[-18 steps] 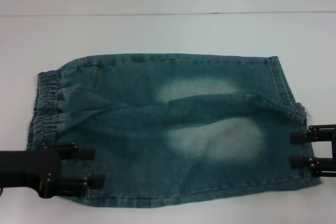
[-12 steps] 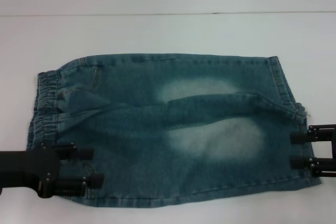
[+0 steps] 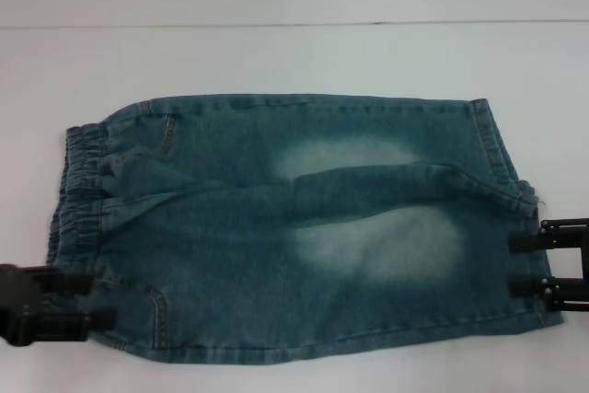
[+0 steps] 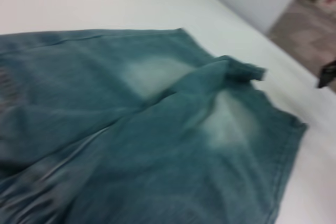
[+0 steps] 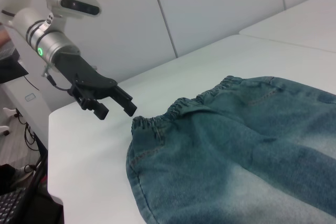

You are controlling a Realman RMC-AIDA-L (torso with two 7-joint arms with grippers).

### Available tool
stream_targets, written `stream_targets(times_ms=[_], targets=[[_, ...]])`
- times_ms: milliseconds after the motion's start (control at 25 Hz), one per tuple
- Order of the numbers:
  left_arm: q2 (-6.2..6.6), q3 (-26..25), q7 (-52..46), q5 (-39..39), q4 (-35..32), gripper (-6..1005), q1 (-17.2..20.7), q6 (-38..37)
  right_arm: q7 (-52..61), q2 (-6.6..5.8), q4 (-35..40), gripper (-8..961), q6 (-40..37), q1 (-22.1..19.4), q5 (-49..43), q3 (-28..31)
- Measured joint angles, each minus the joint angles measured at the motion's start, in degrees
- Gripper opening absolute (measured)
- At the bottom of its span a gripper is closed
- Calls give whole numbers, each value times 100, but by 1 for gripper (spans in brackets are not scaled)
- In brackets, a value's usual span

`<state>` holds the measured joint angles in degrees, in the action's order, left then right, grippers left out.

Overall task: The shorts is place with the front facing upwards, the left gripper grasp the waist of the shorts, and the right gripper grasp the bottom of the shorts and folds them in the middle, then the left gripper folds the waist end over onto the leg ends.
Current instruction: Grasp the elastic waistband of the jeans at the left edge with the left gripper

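The blue denim shorts [image 3: 276,227] lie flat on the white table, waist [image 3: 78,190] to the left and bottom hems [image 3: 511,163] to the right. A raised fold runs along their middle. My left gripper [image 3: 103,300] is open at the near corner of the waist with nothing between its fingers. In the right wrist view the left gripper [image 5: 115,111] stands clear of the gathered waist [image 5: 178,111]. My right gripper [image 3: 525,264] is open at the near end of the hems, its fingertips over the denim edge. The left wrist view shows the shorts [image 4: 157,145].
The white table [image 3: 294,57] extends behind and to both sides of the shorts, with a white wall [image 5: 220,9] beyond it. The table's edge [image 5: 52,145] and floor clutter lie behind the left arm in the right wrist view.
My left gripper has pulled back to the left, still over the shorts' near waist corner, uncovering the pocket stitching there. The right gripper and the shorts have not moved.
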<state>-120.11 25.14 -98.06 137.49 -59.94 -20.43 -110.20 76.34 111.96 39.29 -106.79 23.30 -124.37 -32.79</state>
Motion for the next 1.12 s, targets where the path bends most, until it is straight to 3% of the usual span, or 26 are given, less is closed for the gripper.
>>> stream_targets(times_ms=[360,640,1120], targets=[[11,-390,-389,486,-589,816,166,71,-9,-1,0,619,1,23,0,0],[-1,-360,-642,998,-549,814,87,640,-58,-12,0,619,18,67,1,0],[5,-150,-660,1232,-147,803,-99,987,-58,-6,0,618,26,99,1,0]])
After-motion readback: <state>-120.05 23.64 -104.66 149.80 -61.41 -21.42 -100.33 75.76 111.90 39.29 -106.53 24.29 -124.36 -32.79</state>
